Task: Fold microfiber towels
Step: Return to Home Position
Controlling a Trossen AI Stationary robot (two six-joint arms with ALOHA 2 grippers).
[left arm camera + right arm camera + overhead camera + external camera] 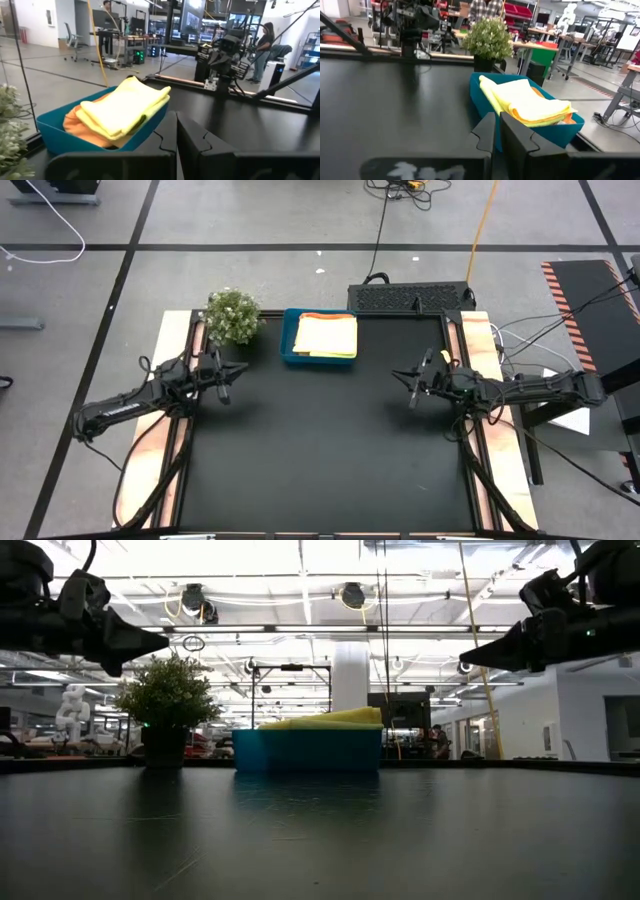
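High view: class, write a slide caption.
Folded microfiber towels lie in the blue tray beside the plant; left end effector and right end effector hover apart, shut.

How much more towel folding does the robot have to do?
Nearly finished, it seems. Done: the folded yellow and orange towels sit stacked in the blue tray. In hand: nothing; the left gripper and right gripper are both shut and raised off the table, empty. Left: no loose towel shows anywhere, so probably nothing more to fold.

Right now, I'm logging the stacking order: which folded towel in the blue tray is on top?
The pale yellow towel is on top; the orange towel lies under it, only its edge peeking out in the blue tray.
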